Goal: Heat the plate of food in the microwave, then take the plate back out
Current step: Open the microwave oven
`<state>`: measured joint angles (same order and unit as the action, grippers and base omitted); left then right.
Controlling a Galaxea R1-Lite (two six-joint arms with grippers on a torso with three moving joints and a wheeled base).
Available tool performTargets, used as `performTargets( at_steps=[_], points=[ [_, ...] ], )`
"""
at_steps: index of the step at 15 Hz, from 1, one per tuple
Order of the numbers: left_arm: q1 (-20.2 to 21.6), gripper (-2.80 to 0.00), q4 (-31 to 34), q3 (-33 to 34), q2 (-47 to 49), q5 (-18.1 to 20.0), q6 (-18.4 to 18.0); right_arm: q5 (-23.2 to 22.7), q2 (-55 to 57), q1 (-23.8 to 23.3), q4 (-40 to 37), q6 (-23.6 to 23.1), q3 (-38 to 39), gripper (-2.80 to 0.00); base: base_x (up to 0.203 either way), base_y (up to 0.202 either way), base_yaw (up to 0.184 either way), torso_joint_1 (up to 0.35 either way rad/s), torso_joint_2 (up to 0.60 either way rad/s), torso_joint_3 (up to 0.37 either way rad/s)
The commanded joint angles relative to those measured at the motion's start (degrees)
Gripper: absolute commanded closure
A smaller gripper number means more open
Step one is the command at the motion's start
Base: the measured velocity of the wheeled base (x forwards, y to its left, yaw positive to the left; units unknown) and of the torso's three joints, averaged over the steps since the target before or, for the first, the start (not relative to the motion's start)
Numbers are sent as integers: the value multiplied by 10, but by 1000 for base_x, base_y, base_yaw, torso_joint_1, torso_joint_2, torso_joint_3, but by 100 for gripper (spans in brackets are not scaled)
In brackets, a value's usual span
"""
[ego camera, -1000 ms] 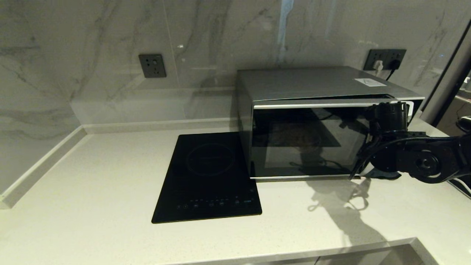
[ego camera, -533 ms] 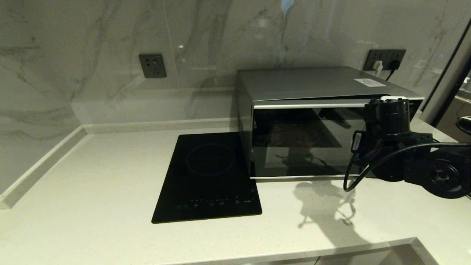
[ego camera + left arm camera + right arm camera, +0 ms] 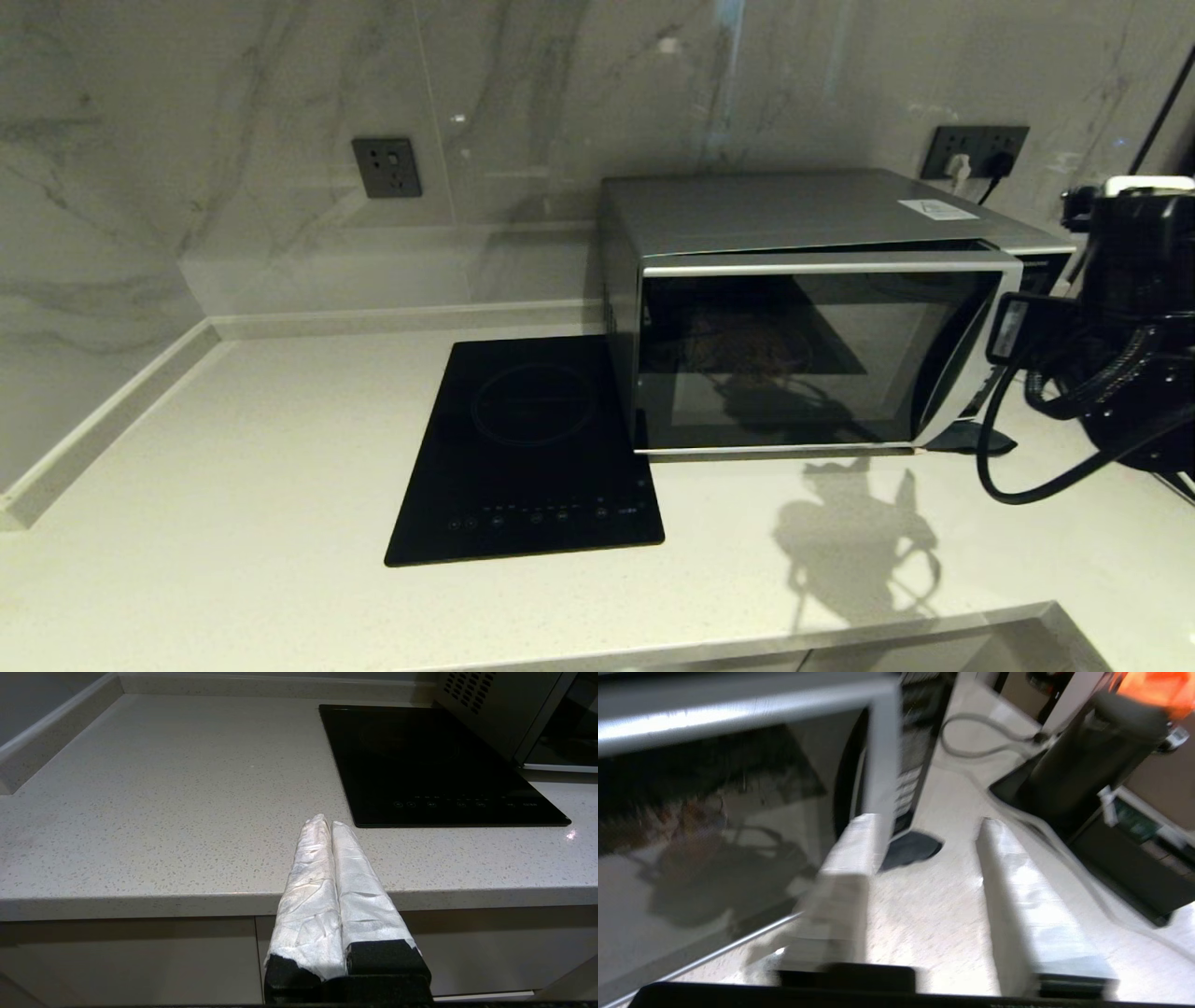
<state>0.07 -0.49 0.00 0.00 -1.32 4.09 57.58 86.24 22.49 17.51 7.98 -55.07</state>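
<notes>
The silver microwave (image 3: 794, 210) stands at the back right of the counter. Its dark glass door (image 3: 775, 364) hangs slightly ajar, with the free edge and curved handle (image 3: 963, 359) standing off the button panel (image 3: 915, 760). Through the glass a dim brownish shape (image 3: 738, 341) shows inside; I cannot make out the lilac plate. My right gripper (image 3: 927, 823) is open beside the door's free edge, one finger (image 3: 852, 858) close to it, only countertop between the two. My left gripper (image 3: 324, 822) is shut and empty, parked above the counter's front edge.
A flat black induction hob (image 3: 527, 448) lies left of the microwave. A dark pad (image 3: 966, 439) sits at the microwave's front right corner. To the right are a black appliance (image 3: 1083, 760) and its cable (image 3: 971, 751). Wall sockets (image 3: 386, 166) sit behind.
My right arm has swung from in front of the door's right side out to the right, uncovering the handle. The door has not visibly shifted. The left arm stays put.
</notes>
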Motion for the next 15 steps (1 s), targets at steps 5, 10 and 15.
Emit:
performTargets(
  at_steps=[5, 10, 15],
  points=[
    [0, 0, 0, 0, 1, 0, 0, -79, -57, -51, -267, 55, -242, 0, 0, 0, 0, 0, 0, 0],
    [0, 0, 0, 0, 1, 0, 0, -281, 80, -89, -625, 234, -536, 0, 0, 0, 0, 0, 0, 0],
    [0, 0, 0, 0, 1, 0, 0, -419, 183, -158, -685, 275, -581, 0, 0, 0, 0, 0, 0, 0]
  ],
)
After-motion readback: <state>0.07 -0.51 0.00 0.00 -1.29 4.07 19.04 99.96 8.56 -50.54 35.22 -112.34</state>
